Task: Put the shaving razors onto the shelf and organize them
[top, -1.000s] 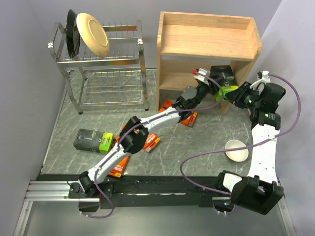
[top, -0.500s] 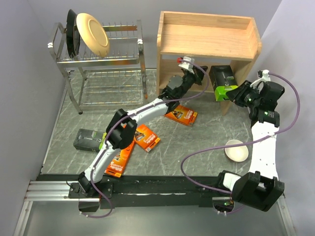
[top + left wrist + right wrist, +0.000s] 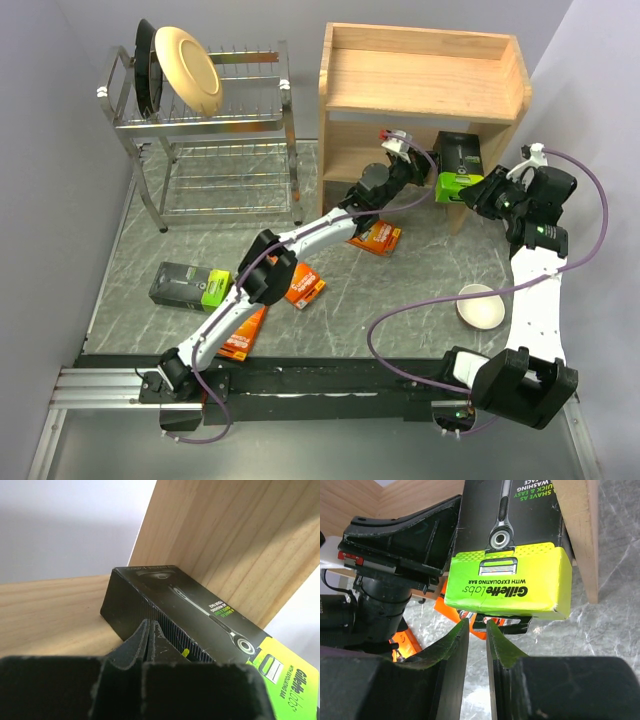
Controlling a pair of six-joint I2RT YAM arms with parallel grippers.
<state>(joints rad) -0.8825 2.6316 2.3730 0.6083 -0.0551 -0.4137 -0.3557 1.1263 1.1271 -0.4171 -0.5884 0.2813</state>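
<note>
A black razor pack with a lime-green end (image 3: 455, 165) lies on the lower tier of the wooden shelf (image 3: 425, 95), its green end sticking out toward the front. My left gripper (image 3: 149, 623) is shut and empty, its tips against the pack's (image 3: 165, 600) left side. My right gripper (image 3: 478, 622) is narrowly open, and nothing is between its fingers. Its tips sit just below the green end (image 3: 507, 580), at the pack's hang tab. On the table lie orange packs (image 3: 378, 236) (image 3: 305, 285) (image 3: 240, 335) and a second black pack (image 3: 185, 285).
A chrome wire dish rack (image 3: 215, 150) holding plates stands at the back left. A white bowl (image 3: 480, 305) sits on the table beside my right arm. The shelf's right side panel (image 3: 572, 530) stands close to the right gripper.
The black pack's back end swung right, so it lies straighter on the lower tier. My left gripper went shut, swung left away from the pack, then came back against its side. The right gripper barely moved.
</note>
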